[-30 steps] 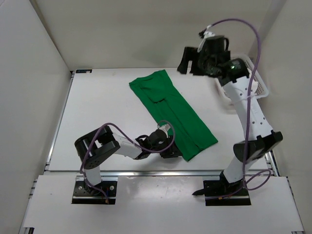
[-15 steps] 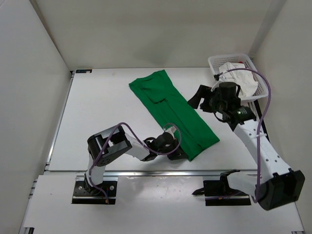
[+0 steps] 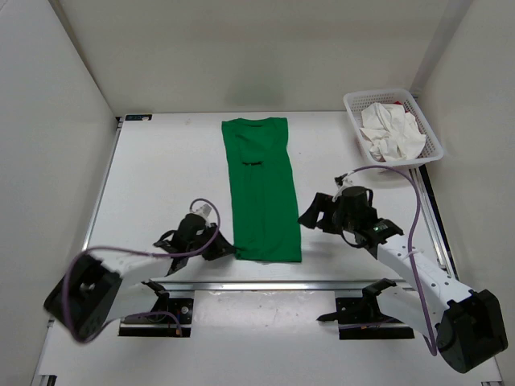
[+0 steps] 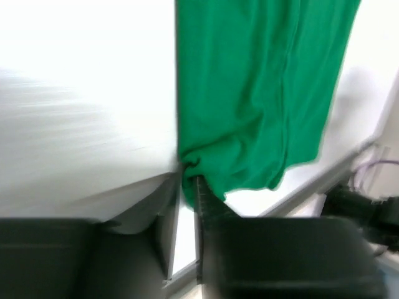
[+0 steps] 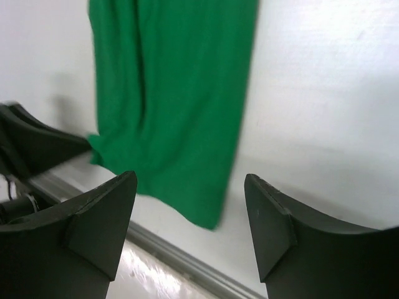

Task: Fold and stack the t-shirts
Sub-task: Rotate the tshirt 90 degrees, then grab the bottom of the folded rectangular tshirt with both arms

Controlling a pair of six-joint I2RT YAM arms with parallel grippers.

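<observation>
A bright green t-shirt (image 3: 261, 189), folded into a long strip, lies straight from the back of the table to its front edge. My left gripper (image 3: 223, 248) sits low at the strip's near left corner. In the left wrist view that gripper (image 4: 188, 179) pinches a bunched bit of the green t-shirt (image 4: 255, 93) between its fingertips. My right gripper (image 3: 311, 215) hovers just right of the strip's near end, jaws wide open. In the right wrist view that gripper (image 5: 189, 187) holds nothing, with the green t-shirt (image 5: 168, 93) ahead of it. A white t-shirt (image 3: 392, 133) lies crumpled in the basket.
The white mesh basket (image 3: 378, 92) stands at the back right corner by the side wall. A metal rail (image 3: 265, 283) runs along the table's front edge, just below the shirt's near hem. White walls close in the table at left, back and right.
The green strip has swung from a diagonal to straight, its near end pulled left by my left gripper. My right arm has come down from the basket to beside the strip.
</observation>
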